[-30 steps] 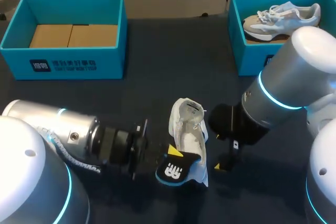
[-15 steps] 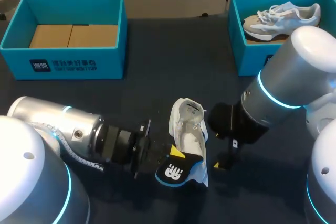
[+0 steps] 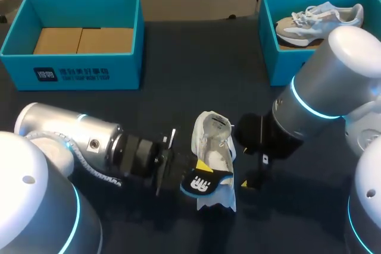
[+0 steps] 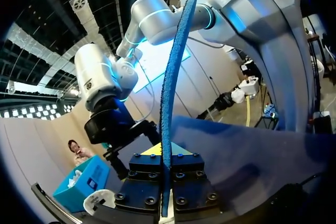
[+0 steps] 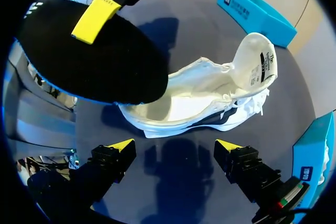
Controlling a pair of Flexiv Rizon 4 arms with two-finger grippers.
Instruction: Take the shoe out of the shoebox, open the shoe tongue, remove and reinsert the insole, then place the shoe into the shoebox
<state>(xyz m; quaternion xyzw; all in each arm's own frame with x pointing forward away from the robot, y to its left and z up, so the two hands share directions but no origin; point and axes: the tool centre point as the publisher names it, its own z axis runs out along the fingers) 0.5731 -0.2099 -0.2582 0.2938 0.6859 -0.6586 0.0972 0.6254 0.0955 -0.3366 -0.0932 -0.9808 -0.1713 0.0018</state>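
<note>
The left arm [image 3: 71, 138] has pushed further in toward the middle, carrying the insole [image 3: 201, 185] a little nearer the shoe [image 3: 214, 144], while the right arm [image 3: 321, 99] has barely shifted. The left tool [image 3: 191, 173] is clamped on the insole, which in its wrist view stands edge-on as a thin blue strip [image 4: 170, 93] pinched between the two fingers. From above, the insole's black face overlaps the shoe's near end; whether they touch I cannot tell. The white shoe lies on the dark worktop [image 3: 178, 69] at its middle, tongue pulled back and mouth open. The right tool [image 3: 253, 178] hovers just beside the shoe on its right; in its own view its fingers [image 5: 121, 145] stand wide apart with only bare worktop between them, the shoe [image 5: 210, 93] just ahead and the insole [image 5: 89, 56] over the shoe's heel end. At the far left stands a teal box [image 3: 71, 75] holding cardboard [image 3: 83, 40]; at the far right another box [image 3: 280, 66] holds a second shoe [image 3: 318, 19].
</note>
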